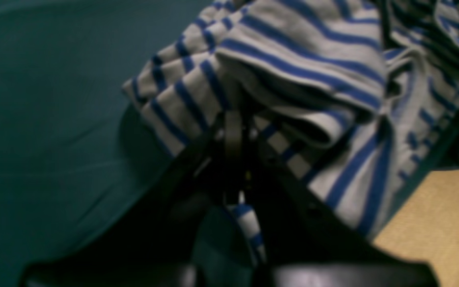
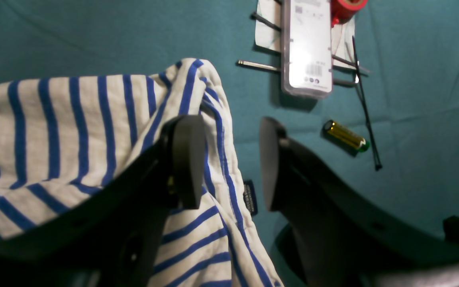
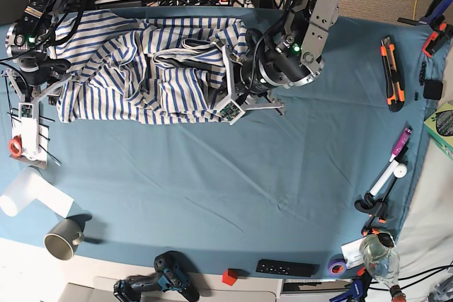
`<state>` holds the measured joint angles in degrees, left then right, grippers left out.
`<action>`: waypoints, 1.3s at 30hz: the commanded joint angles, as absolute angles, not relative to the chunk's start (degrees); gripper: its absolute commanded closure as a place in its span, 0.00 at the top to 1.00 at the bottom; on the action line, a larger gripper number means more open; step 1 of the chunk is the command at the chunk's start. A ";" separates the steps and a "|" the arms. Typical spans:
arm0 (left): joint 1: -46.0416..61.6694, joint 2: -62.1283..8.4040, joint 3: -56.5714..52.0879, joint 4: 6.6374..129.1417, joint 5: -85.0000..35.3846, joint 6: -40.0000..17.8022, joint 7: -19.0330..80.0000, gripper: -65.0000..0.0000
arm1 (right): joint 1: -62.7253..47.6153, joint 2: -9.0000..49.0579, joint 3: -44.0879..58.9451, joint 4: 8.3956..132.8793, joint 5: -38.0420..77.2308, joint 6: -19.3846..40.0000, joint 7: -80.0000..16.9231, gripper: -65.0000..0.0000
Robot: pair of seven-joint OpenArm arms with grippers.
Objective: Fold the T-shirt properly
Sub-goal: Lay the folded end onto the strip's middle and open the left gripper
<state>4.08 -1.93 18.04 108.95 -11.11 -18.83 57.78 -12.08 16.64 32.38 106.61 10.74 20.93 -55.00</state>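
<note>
Grasp step: left gripper shut and empty above the soft cream, blue-striped T-shirt. Right gripper, jaws apart, hovers well above its edge. Next, judged: right closes, then spread flat.

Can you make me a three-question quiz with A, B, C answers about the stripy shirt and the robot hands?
1. Where does the T-shirt lie on the blue cloth?
A. far edge B. middle C. near edge
2. What colour are its stripes?
A. red B. green C. blue
3. What are the left gripper fingers doing?
A. open B. shut above the T-shirt C. holding a battery

Answers: 1 A, in the base view it lies along the top edge. 2 C, blue stripes in every view. 3 B, striped fabric lies below the closed, empty fingers.
</note>
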 commanded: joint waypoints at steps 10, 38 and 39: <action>2.72 -1.58 24.99 103.59 -9.87 -14.87 51.81 0.00 | -11.60 17.61 32.67 107.50 10.90 20.69 -53.32 0.36; -9.74 6.52 28.51 97.80 -4.36 -13.19 51.77 0.00 | -11.62 17.61 32.67 107.50 10.90 20.71 -53.10 0.36; -9.65 6.31 27.14 98.41 -3.53 -12.78 53.78 0.00 | -11.62 17.63 32.67 107.50 10.87 20.71 -53.10 0.36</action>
